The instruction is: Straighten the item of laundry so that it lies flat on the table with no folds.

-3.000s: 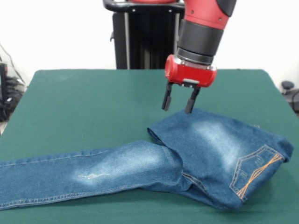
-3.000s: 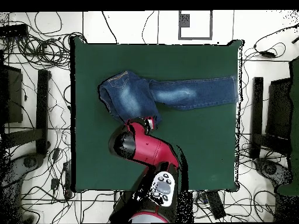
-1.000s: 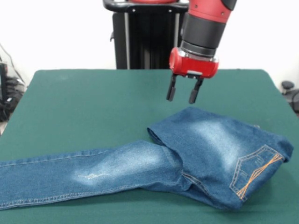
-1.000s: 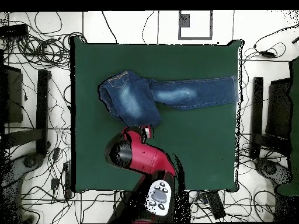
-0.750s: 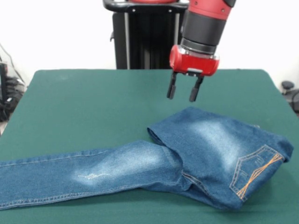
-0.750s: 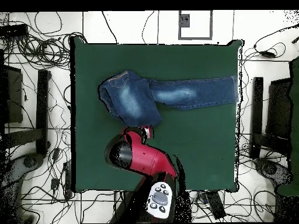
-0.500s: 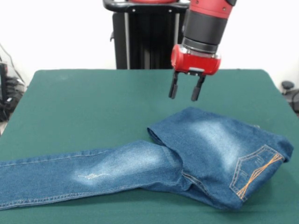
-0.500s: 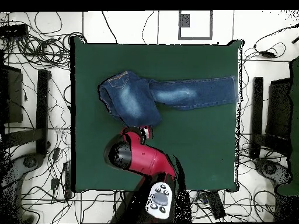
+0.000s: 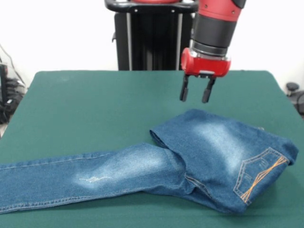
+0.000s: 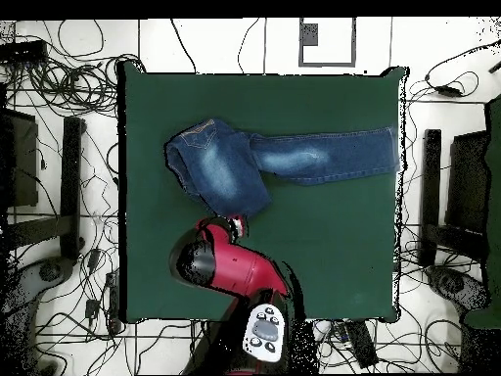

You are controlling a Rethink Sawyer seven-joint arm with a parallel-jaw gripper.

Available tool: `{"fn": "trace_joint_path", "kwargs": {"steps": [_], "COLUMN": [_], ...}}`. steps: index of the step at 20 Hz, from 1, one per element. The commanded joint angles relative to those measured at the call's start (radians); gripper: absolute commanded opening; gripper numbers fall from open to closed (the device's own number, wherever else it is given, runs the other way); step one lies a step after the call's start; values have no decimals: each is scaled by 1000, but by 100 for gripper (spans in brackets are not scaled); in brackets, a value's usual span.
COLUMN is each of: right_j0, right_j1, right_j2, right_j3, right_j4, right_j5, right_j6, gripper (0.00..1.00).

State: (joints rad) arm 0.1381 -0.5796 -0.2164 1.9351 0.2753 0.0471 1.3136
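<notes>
Jeans lying folded on the green table, gripper hanging clear above them.

I am finding no brand, label or legible writing on anything; the only marking is the orange crossed embroidery on the back pocket (image 9: 259, 176) at the near right of the front view. The jeans (image 9: 156, 166) are lying with their long axis running across the table (image 9: 95, 104), one leg stretching flat towards the left edge and the seat end pointing right; there the denim is doubled over itself in a thick fold. Beyond the fold, I am seeing the gripper (image 9: 195, 96) hanging above the far edge of the seat, its two fingers standing apart, holding nothing and touching no cloth.
</notes>
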Motion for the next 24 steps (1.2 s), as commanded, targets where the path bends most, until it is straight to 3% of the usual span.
{"fn": "trace_joint_path", "kwargs": {"steps": [1,15,24], "right_j0": [-28,-60,-78], "right_j1": [59,100,106], "right_j2": [186,201,177], "right_j3": [86,57,20], "right_j4": [20,13,21], "right_j5": [-55,-138,-123], "right_j6": [298,298,266], "gripper": [100,100,100]}}
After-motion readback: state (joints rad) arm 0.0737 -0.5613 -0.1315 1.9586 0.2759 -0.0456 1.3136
